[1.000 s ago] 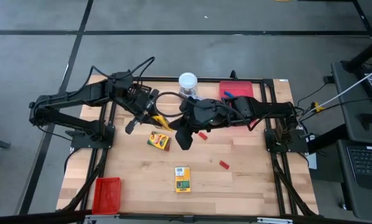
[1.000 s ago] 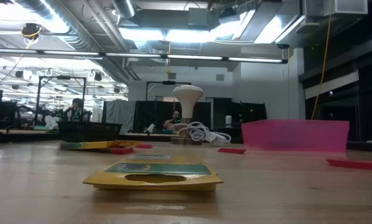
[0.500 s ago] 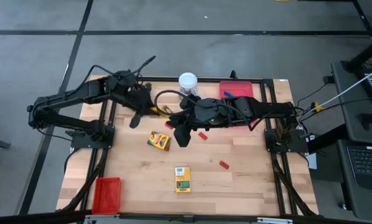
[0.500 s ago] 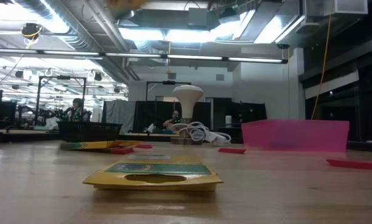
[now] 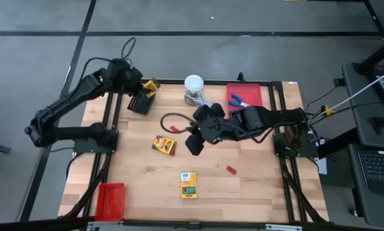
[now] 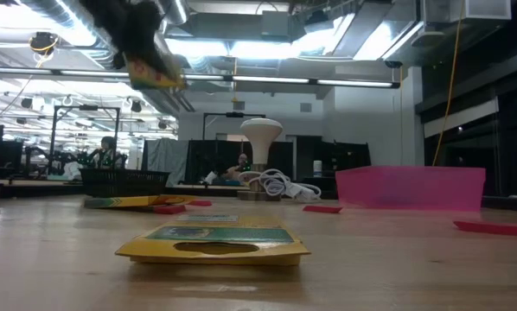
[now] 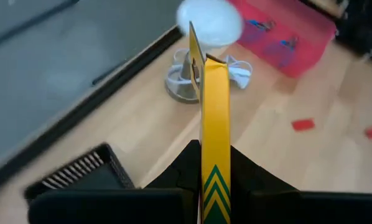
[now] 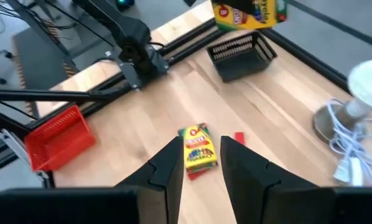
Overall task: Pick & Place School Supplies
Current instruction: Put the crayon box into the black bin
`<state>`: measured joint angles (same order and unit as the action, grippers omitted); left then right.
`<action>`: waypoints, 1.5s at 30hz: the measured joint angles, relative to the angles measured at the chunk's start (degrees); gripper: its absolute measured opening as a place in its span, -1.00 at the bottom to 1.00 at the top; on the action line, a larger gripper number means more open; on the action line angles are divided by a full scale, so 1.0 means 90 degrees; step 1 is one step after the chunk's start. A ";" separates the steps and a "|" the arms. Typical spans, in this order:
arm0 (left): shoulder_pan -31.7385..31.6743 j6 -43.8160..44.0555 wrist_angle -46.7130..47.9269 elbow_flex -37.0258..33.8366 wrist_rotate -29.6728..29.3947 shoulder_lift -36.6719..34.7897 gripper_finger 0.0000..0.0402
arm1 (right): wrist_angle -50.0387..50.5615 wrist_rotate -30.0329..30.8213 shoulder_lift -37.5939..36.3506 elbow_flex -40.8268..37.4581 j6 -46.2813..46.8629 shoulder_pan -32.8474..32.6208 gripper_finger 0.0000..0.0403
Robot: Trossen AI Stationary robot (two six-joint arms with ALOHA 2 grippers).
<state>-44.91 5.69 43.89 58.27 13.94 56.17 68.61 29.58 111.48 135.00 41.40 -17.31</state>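
My left gripper [image 5: 146, 91] is shut on a yellow crayon box [image 5: 151, 85], high over the black wire basket [image 5: 139, 103] at the table's far left. The held box also shows in the low view [image 6: 157, 71] and in the right wrist view [image 8: 251, 12]. My right gripper [image 5: 195, 145] is open and empty above mid-table, just right of a second crayon box [image 5: 164, 145] that lies flat. A third crayon box [image 5: 188, 185] lies flat nearer the front. Blue-handled pliers [image 5: 241, 101] lie in the pink tray [image 5: 252, 92]. Small red blocks [image 5: 231, 170] lie on the wood. My left gripper pinches the crayon box between its two fingers, one on each broad face, at the end with green chevrons [image 7: 215, 184]. The box stands out past the fingertips, seen edge-on in the left wrist view. It is lifted clear, above the basket [image 7: 80, 171].
A white round-topped lamp [image 5: 194, 86] with a coiled white cord stands at the far middle. A red tray [image 5: 110, 199] sits at the near left corner. A black cable loop [image 5: 173, 117] lies near the right gripper. Bare wood shows at the near right.
My left gripper has come down and gone toward the table's far left with the crayon box, from mid-table to above the black basket. My right arm has drawn back a little toward the table's right edge, its gripper now partly open.
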 joint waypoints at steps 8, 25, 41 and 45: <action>-0.1703 0.1672 -0.1896 -0.1769 0.1811 -0.0321 -0.87 | 0.0645 0.0287 0.0000 0.0000 0.0550 -0.0327 -0.46; -0.2712 0.2634 -0.2240 -0.2757 0.1162 -0.0365 -0.87 | 0.1133 0.0583 0.0000 0.0000 0.1514 -0.0800 -0.46; -0.1979 0.1772 -0.2048 -0.2794 -0.0571 0.0260 -0.87 | 0.1196 0.0860 0.0000 0.0000 0.1662 -0.0797 -0.46; -0.1792 0.1760 -0.2474 -0.2796 -0.0878 0.0590 -0.87 | 0.1196 0.0904 0.0000 0.0000 0.1675 -0.0797 -0.46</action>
<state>-61.04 21.53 21.63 33.10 6.04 61.48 79.37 37.71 111.48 135.00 56.48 -24.49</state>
